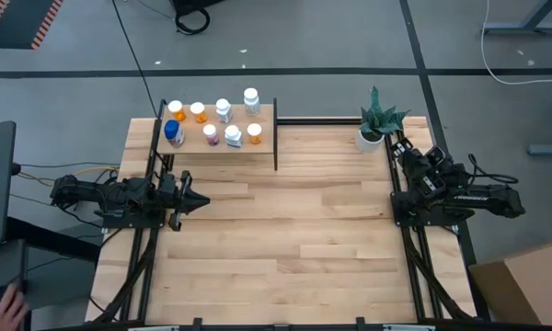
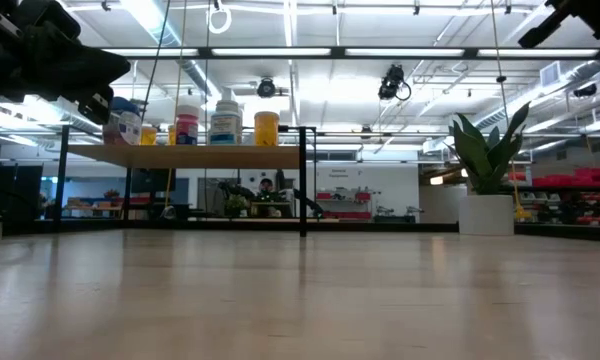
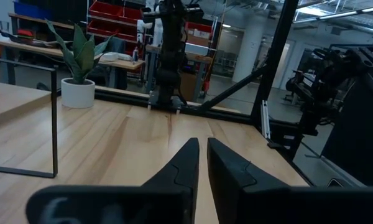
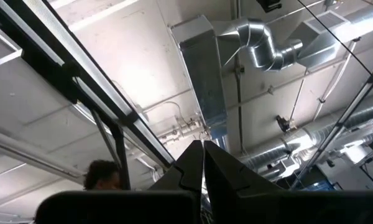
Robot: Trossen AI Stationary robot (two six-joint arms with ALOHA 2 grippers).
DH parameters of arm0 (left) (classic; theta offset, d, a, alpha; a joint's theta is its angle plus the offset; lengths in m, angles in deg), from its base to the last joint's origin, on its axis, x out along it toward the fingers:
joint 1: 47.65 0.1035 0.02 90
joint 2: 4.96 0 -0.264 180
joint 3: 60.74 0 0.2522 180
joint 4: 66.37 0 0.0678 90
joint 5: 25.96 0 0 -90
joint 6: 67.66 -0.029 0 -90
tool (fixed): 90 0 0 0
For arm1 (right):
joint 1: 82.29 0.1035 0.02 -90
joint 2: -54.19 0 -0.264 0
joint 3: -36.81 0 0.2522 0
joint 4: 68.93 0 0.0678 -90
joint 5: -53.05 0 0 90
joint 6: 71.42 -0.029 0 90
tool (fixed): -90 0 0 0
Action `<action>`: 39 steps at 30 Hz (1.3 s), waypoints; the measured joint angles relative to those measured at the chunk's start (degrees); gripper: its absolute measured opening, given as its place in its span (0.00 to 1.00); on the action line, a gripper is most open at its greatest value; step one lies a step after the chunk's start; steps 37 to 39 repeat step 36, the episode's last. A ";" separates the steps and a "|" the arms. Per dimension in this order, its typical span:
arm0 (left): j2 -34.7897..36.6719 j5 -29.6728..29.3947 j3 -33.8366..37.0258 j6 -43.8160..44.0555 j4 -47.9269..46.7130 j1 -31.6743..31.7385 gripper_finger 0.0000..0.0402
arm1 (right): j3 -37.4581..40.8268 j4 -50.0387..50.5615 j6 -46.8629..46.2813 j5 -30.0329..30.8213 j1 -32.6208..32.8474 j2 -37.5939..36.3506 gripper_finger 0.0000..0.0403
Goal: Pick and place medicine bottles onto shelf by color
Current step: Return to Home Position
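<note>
From above, we see eight medicine bottles (image 1: 223, 110) standing on the shelf (image 1: 265, 140) at the desk's (image 1: 294, 239) far left corner. The left gripper (image 1: 201, 200) hangs near it over the left side, and the right arm (image 1: 460, 193) is folded at the right edge. Level across the desk, bottles line the shelf board. In the left wrist view, the fingers (image 3: 183, 165) sit nearly together, empty. The right gripper's (image 4: 202, 146) fingers meet, pointing at the ceiling.

Table (image 1: 304, 230): pale wood planks, smooth, slight sheen
Shelf (image 1: 191, 142): light wood board, matt, on thin black metal frame
Bottles (image 1: 255, 134): glossy plastic, white caps, one blue
Pot (image 1: 370, 140): white, smooth, matt
Left gripper (image 3: 202, 146): dark, matt, plastic-looking
</note>
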 joint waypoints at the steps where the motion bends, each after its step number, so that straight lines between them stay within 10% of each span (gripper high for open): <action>1: 0.00 0.00 0.00 -0.02 0.00 0.00 0.10 | 0.00 0.00 -0.01 0.00 0.00 0.00 0.05; 39: 0.00 0.02 0.00 0.00 0.02 0.00 0.10 | 0.00 -0.04 -0.02 -0.02 -0.02 0.00 0.05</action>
